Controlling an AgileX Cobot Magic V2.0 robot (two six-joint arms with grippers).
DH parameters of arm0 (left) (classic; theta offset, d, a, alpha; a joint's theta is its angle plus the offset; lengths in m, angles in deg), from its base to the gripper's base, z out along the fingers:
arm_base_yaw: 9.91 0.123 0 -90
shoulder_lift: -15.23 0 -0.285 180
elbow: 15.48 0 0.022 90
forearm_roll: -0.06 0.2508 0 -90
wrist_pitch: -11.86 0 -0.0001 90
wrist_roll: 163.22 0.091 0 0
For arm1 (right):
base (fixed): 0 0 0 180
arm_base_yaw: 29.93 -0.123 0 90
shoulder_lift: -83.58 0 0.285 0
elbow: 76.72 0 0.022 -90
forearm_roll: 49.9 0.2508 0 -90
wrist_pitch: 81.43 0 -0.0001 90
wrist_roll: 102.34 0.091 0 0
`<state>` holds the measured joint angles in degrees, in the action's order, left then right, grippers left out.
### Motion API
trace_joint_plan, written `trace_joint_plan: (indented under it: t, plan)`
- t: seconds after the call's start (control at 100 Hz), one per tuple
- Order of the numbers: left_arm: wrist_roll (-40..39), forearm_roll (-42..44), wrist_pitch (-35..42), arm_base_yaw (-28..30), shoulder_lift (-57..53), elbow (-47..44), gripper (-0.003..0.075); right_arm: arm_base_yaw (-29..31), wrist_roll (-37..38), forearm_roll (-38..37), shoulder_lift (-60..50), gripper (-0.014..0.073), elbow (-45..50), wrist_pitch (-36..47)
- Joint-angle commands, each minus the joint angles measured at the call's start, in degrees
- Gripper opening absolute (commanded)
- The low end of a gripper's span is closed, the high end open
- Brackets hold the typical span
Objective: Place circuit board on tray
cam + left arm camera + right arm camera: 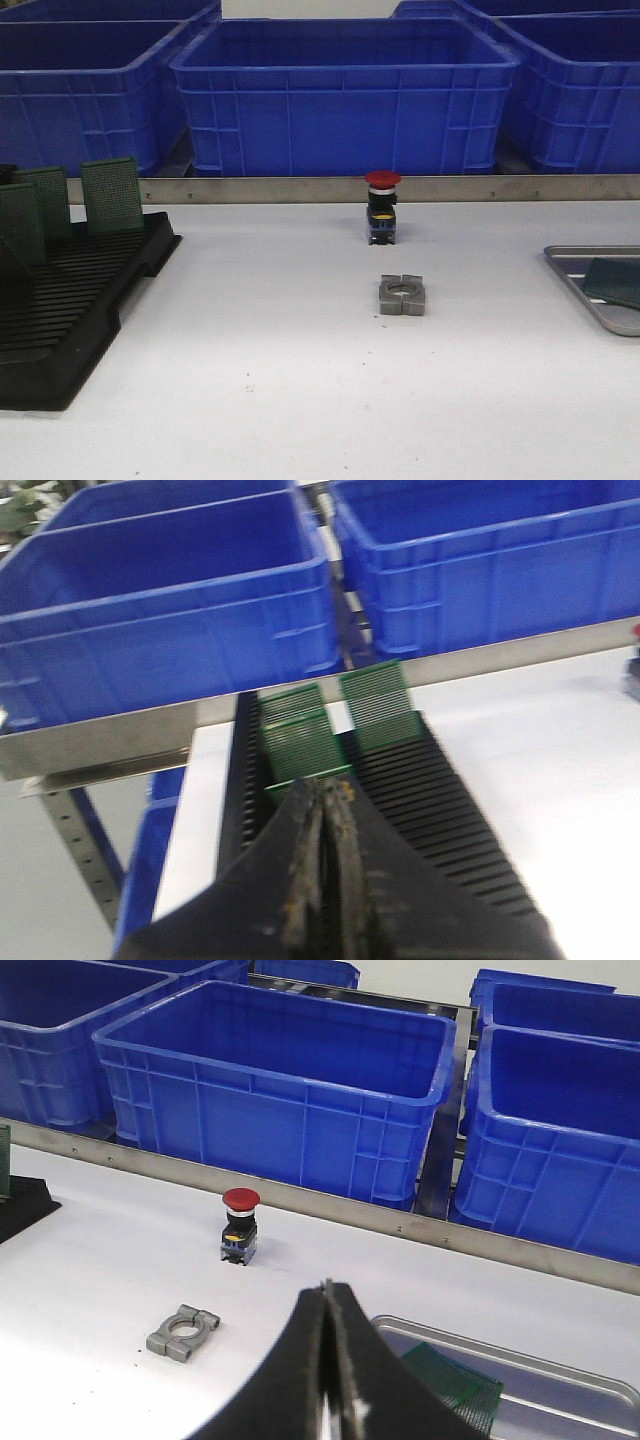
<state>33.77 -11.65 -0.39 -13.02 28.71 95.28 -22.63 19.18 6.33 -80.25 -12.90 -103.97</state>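
Scene: a white counter with blue plastic bins lined up behind it.
Tray: a flat silver-grey tray sits at the right edge of the counter, partly cut off in the front view.
Board on tray: one green circuit board lies flat inside the tray, so at least one placement looks done.
Boards left: four more green boards stand upright in a black slotted rack at the left side of the counter, well apart from the tray.
Left fingers: the left gripper is pressed together with nothing between its tips, and is held high and back from the rack.
Right fingers: the right gripper is likewise together and empty, held high and back from the tray.
Other items: a red-capped push button and a grey metal clamp rest mid-counter, untouched.
Progress: likely between cycles; the next board is not yet gripped.
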Motion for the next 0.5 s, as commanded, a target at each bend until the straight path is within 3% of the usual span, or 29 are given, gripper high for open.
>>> trace_joint_plan:
  t: [0.0, 0.09, 0.17, 0.23, 0.49]
  plan:
    - [-10.4, 9.1, 11.9, 0.2, 0.4, -1.9, -0.0017, 0.0, -0.5, 1.1, 0.5, -0.0059, -1.5, 2.2]
    - [-17.0, 13.1, 17.0, 0.3, -0.6, -6.6, -0.0017, 0.0, -0.5, 1.1, 0.5, -0.0059, -1.5, 2.2]
    - [-17.0, 13.1, 16.8, 0.7, -2.6, -9.4, -0.0017, 0.0, -0.5, 1.1, 0.5, -0.0059, -1.5, 2.2]
    - [-17.0, 13.9, 11.2, 1.3, -4.7, -9.3, -0.0017, 0.0, -0.5, 1.1, 0.5, -0.0059, -1.5, 2.2]
    - [-17.0, 15.1, 4.0, 0.6, -7.9, -9.5, -0.0017, 0.0, -0.5, 1.1, 0.5, -0.0059, -1.4, 2.2]
